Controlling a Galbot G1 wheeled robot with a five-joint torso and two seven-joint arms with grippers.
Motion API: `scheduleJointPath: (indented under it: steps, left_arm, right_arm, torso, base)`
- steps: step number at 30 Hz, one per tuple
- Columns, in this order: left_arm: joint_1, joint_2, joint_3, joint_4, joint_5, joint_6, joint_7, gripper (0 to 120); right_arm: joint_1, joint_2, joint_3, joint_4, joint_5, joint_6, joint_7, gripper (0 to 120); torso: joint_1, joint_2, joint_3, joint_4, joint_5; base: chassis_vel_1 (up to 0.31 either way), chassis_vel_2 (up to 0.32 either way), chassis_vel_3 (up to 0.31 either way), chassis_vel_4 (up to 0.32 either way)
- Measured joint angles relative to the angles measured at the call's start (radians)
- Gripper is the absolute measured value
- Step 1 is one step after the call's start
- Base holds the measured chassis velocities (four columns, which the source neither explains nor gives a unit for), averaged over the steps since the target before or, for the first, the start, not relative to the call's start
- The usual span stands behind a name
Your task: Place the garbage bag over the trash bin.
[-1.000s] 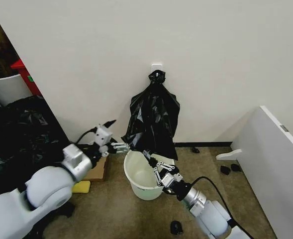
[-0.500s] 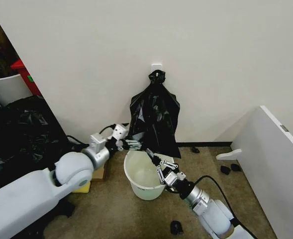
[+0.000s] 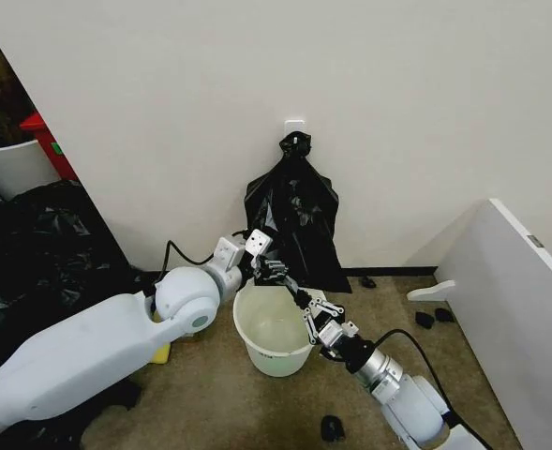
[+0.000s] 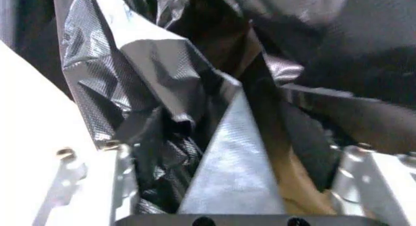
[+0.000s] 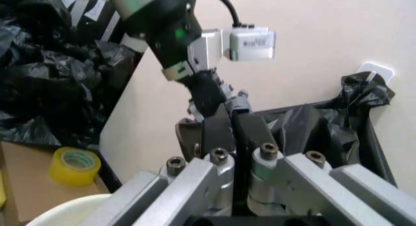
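Observation:
The garbage bag point(image 3: 294, 220), glossy black and wrinkled, hangs by its knotted top from a white wall hook, just above the trash bin point(image 3: 269, 330), a white bucket on the floor. My left gripper point(image 3: 272, 271) is at the bag's lower left edge. In the left wrist view it point(image 4: 234, 187) stands open, with a fold of the bag point(image 4: 195, 119) between its fingers point(image 4: 121, 179). My right gripper point(image 3: 302, 298) reaches up over the bin's rim to the bag's bottom hem. Its fingers point(image 5: 217, 133) are pressed together on the black plastic point(image 5: 305, 123).
A heap of black plastic sheeting point(image 3: 41, 248) and a white planter tub point(image 3: 8, 167) stand at the left. A white panel point(image 3: 519, 300) rises at the right. Small dark objects point(image 3: 332, 428) lie on the floor. A yellow tape roll point(image 5: 75, 162) rests on cardboard beside the bin.
My left arm has stretched to the right, bringing its gripper from beside the bin's rim down to the bag's lower edge. The right gripper has stayed at the hem.

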Motion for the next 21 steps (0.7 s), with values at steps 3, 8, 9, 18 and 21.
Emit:
scheduleJointPath:
  steps: [3, 8, 9, 18, 21]
  left_arm:
    - [-0.002, -0.018, 0.000, 0.014, -0.026, 0.015, -0.029, 48]
    - [0.005, -0.030, -0.009, 0.023, -0.044, 0.016, -0.057, 32]
    - [0.007, -0.032, -0.012, 0.024, -0.050, 0.017, -0.064, 28]
    - [0.031, -0.042, -0.038, 0.034, -0.062, -0.004, -0.088, 0]
    - [0.070, -0.043, -0.074, 0.027, -0.063, -0.069, -0.092, 0]
  right_arm:
    - [0.005, -0.001, 0.000, 0.000, 0.006, -0.004, 0.001, 0]
    - [0.004, -0.003, 0.000, 0.000, 0.010, -0.006, 0.004, 0]
    - [0.004, -0.004, 0.000, 0.000, 0.011, -0.006, 0.005, 0]
    - [0.002, -0.004, 0.001, 0.003, 0.016, -0.008, 0.012, 0]
    - [-0.007, -0.002, 0.000, 0.009, 0.030, -0.014, 0.019, 0]
  torso:
    - [0.000, 0.000, 0.000, 0.0000, -0.0002]
    - [0.000, 0.000, 0.000, -0.0001, -0.0002]
    - [0.000, 0.000, 0.000, -0.0001, -0.0002]
    - [0.000, 0.000, 0.000, -0.0001, -0.0001]
    - [0.000, 0.000, 0.000, -0.0002, -0.0002]
  base:
    - [0.000, 0.000, 0.000, 0.000]
    - [0.000, 0.000, 0.000, 0.000]
    - [0.000, 0.000, 0.000, 0.000]
    - [0.000, 0.000, 0.000, 0.000]
    - [0.000, 0.000, 0.000, 0.000]
